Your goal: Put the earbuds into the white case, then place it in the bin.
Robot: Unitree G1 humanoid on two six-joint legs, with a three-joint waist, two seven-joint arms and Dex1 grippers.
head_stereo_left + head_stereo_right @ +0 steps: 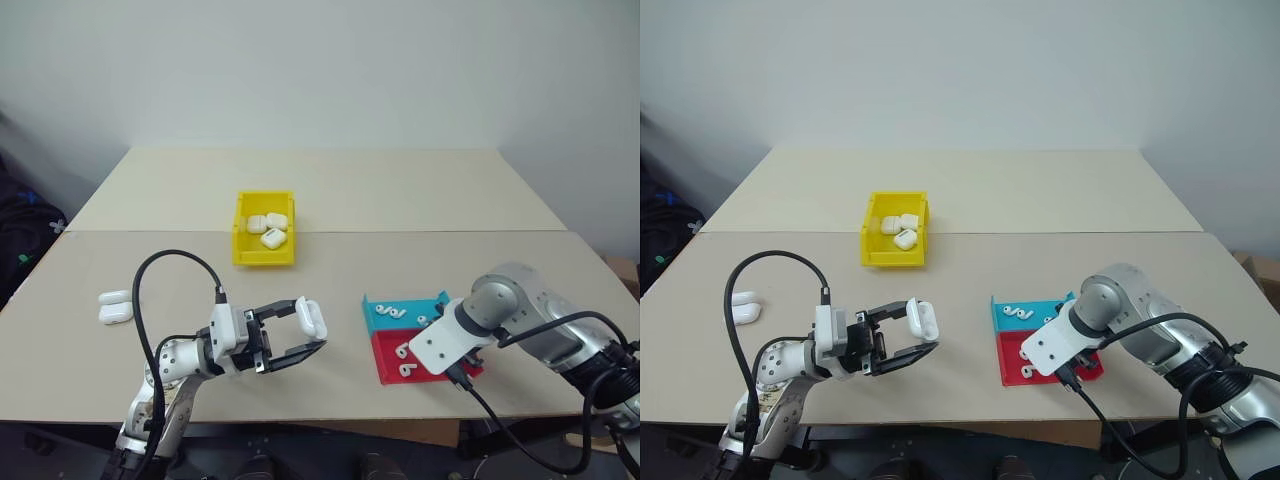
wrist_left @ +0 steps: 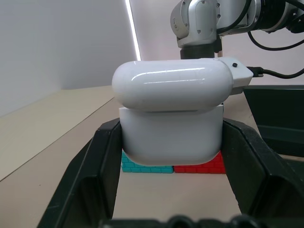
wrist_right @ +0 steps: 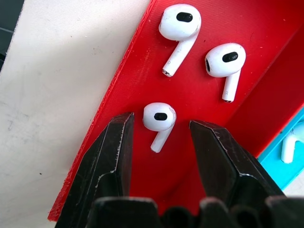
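Fingers of the right gripper point down into the red half of the tray, standing partly apart with one earbud lying between the tips, not pinched and touching neither finger as far as the wrist view shows. Just beyond that bud lie two more earbuds on the same red floor, which makes three there, and one further bud shows at the edge of the neighbouring blue half, off to the side of the fingers; in the head views that blue half carries a few small white buds, too small to count surely. Away from this gripper, toward the robot's left across the bare table, the left gripper points sideways toward the tray and is clamped on one white case, held above the table top between the black fingers, its lid swung open at the hinge and tipped back toward the gripper. Farther from both grippers, toward the back of the table and nearer the left one's side, stands the single yellow bin with three white cases lying in it. Out beyond the left gripper, near the table's left edge, two more spare cases rest side by side and touching, which brings the count of cases to six.
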